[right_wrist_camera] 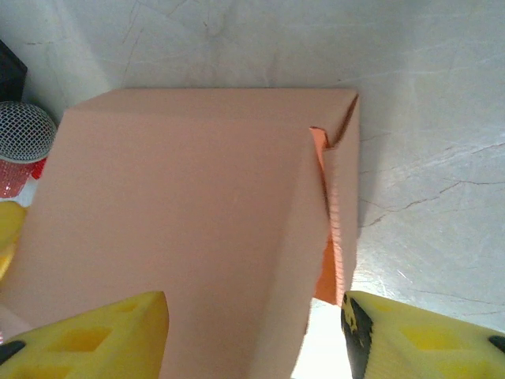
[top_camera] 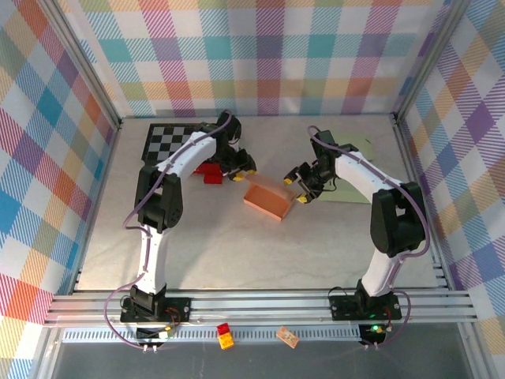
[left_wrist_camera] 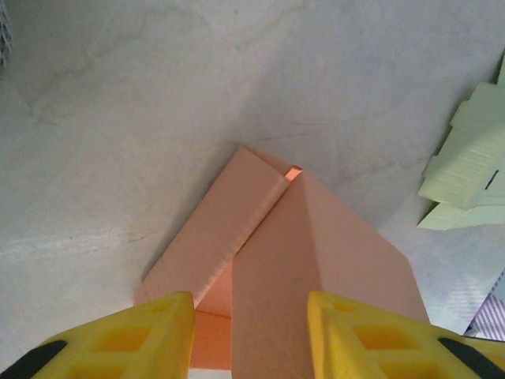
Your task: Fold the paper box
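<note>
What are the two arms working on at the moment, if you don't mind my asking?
The two arms are folding a salmon-pink paper box in the middle of the grey table. The left claw straddles a raised panel at its left end, and the right claw straddles the opposite end. The box is partly formed, with a corner gap open; whether either claw is squeezing it is unclear.
</note>
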Robot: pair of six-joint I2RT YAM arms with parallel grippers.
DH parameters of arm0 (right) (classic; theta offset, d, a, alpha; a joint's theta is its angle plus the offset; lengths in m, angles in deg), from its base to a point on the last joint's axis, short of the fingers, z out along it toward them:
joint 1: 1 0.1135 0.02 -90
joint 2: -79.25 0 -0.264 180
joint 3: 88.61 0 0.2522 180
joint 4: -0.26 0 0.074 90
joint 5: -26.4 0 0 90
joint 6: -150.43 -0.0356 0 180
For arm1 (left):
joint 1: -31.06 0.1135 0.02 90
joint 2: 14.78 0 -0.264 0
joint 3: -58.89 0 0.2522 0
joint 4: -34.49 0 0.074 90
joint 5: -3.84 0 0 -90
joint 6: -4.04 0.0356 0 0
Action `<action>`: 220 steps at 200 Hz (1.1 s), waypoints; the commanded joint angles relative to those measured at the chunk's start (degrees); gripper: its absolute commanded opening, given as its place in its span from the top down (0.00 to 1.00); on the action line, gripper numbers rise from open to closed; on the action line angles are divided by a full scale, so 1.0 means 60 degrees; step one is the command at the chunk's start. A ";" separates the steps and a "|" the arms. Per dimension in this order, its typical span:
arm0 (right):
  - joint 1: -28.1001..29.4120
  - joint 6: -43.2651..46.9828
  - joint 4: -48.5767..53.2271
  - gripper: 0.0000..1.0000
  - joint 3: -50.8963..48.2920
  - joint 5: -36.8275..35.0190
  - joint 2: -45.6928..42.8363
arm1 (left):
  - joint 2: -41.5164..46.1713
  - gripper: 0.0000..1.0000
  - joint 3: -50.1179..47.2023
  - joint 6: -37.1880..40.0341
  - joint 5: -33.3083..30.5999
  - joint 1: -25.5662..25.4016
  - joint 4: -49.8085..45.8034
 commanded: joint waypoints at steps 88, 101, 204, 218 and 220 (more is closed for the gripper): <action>0.0055 -0.0031 -0.0163 0.51 -0.0211 0.0290 0.0089 | 0.1134 0.70 -0.1552 -0.0412 0.0305 -0.0278 0.1136; 0.0055 0.0065 -0.0085 0.51 -0.0215 0.0205 0.0089 | 0.1221 0.70 -0.1681 -0.0404 0.0259 -0.0307 0.1174; 0.0057 0.2026 0.0635 0.35 -0.0630 -0.0691 -0.0267 | 0.1428 0.62 -0.2609 0.0180 -0.0089 -0.0498 0.1091; 0.0058 0.2354 0.0737 0.34 -0.0676 -0.0883 -0.0389 | 0.1446 0.61 -0.2714 0.0197 -0.0093 -0.0512 0.1130; 0.0061 0.2396 0.0744 0.33 -0.0676 -0.0904 -0.0408 | 0.1457 0.61 -0.2720 0.0199 -0.0093 -0.0513 0.1141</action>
